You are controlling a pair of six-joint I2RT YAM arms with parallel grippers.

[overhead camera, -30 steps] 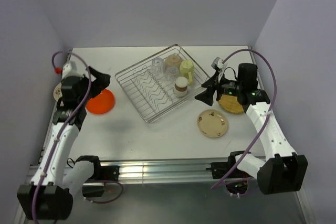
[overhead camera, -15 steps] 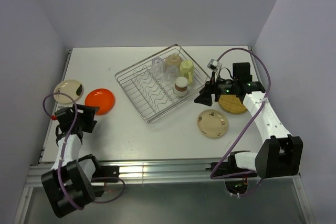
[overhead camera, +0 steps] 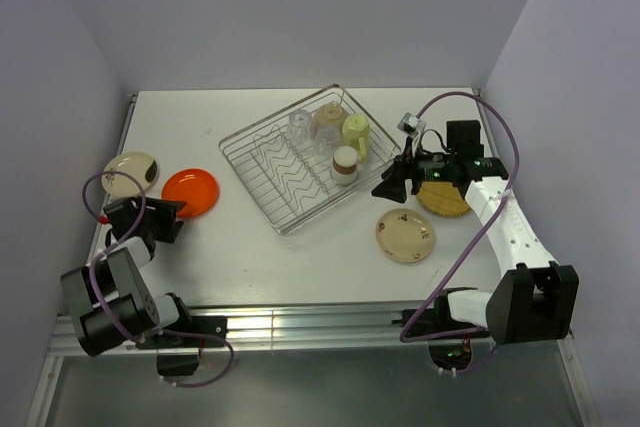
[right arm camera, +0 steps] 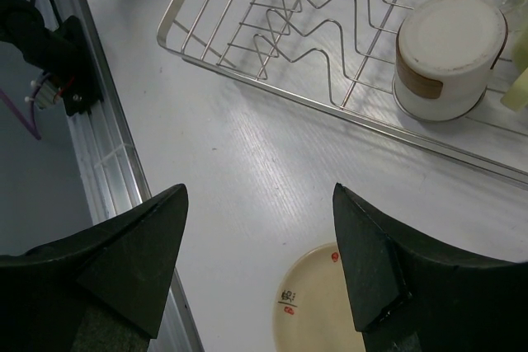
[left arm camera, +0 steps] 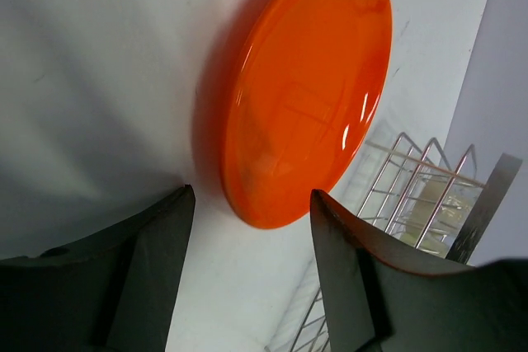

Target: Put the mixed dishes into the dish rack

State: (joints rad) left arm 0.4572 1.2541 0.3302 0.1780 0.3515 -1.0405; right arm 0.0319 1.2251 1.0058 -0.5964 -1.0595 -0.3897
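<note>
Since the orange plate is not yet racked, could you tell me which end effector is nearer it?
Left. The left end effector is open just beside the orange plate; the right end effector is beyond the dish rack.

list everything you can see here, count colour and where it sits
dish rack: 1, silver wire, middle of the table
clear glasses: 2 as far as I can tell, clear, far corner of the rack
tan cup: 1, tan, in the rack beside the glasses
mug: 1, pale green, in the rack, far right
brown-and-white cup: 1, in the rack, right side
orange plate: 1, on the table left of the rack
cream plate: 1, far left, beside the orange plate
cream speckled plate: 1, near right of the rack
yellow woven plate: 1, right side, partly under the right arm
table: 1, white
left gripper: open, by the orange plate
right gripper: open, over the table beside the rack
</note>
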